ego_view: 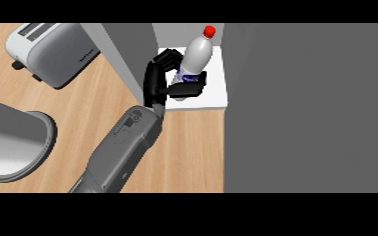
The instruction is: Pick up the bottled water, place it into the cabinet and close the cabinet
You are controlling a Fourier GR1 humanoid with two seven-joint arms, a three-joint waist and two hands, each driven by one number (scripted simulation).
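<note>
Seen from the head view: only one grey forearm, rising from the lower edge toward the middle. Which arm is hard to say for sure; judged the left, from its entry at lower left and the thumb lying on the right side. Black left hand [164,77] curled round the lower body of the clear plastic water bottle with a red cap [198,52], thumb across the blue label, fingers wrapped behind. Bottle upright or tipped slightly, cap pointing away from the robot, base at or just above the white cabinet shelf [210,97]; contact with the shelf not readable from here. Hand and bottle both inside the open grey cabinet [118,50], between its left wall and the broad grey panel at right [295,110], probably the open door or the neighbouring front. Right hand nowhere in view.

On the light wooden worktop [188,150]: a silver toaster [50,50] at upper left and the rim of a round grey metal basin or pan [33,145] at left edge, both well apart from the cabinet.

Progress, by judgement: pickup done, carry done, placing nearly finished. Left to do: set the bottle down, let go, draw the hand out past the left wall, then swing the door closed.
</note>
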